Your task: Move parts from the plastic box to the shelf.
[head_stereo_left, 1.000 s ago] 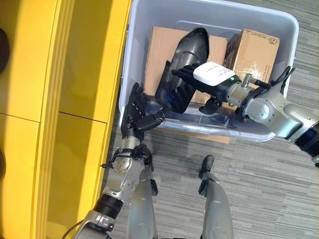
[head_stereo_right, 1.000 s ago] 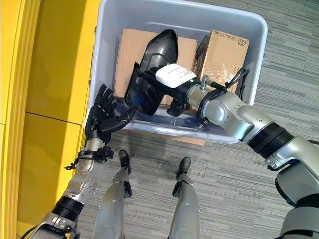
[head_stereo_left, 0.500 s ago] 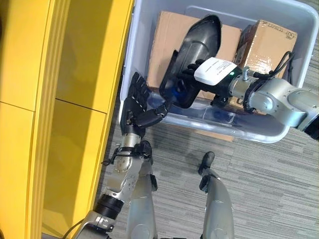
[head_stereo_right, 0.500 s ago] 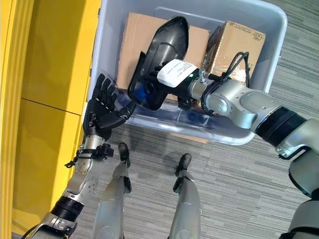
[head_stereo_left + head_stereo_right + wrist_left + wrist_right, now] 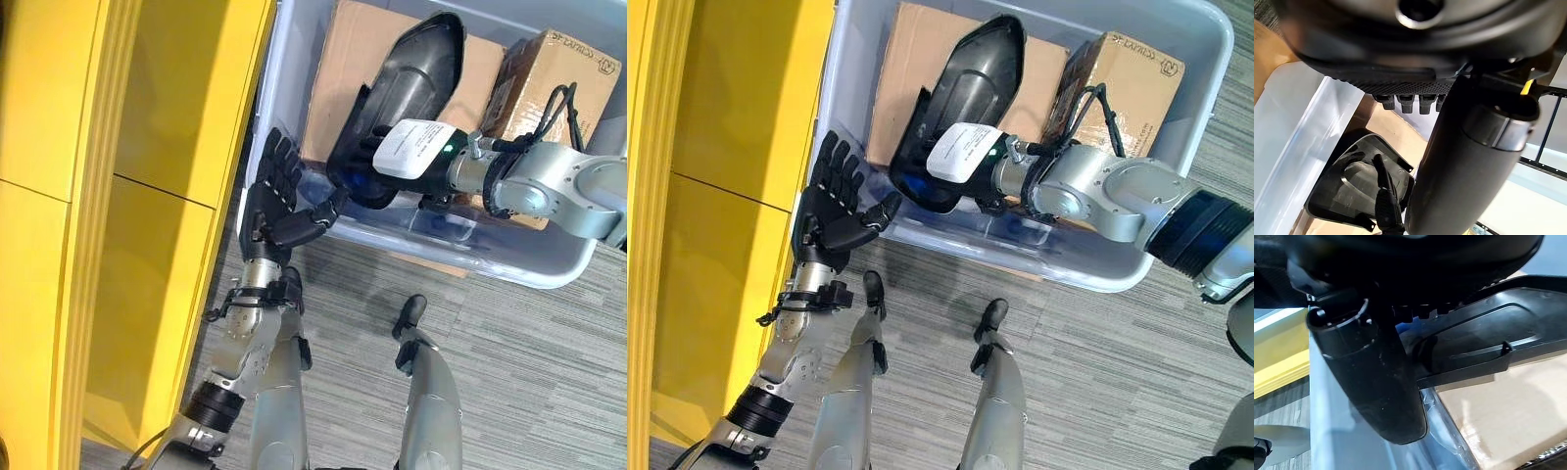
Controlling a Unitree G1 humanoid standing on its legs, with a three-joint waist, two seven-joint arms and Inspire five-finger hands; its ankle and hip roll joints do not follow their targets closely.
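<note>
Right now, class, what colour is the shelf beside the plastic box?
Yellow shelf, clearest in the left eye view.

Two brown cardboard boxes noted: a large flat cardboard box (image 5: 921,59) and, just beside it, a smaller cardboard box (image 5: 1136,83). Floor is grey ribbed carpet (image 5: 1097,392).

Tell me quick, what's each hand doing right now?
Left hand: open, fingers spread beside the plastic box, holding nothing.
Right hand: open at the black part.
</note>
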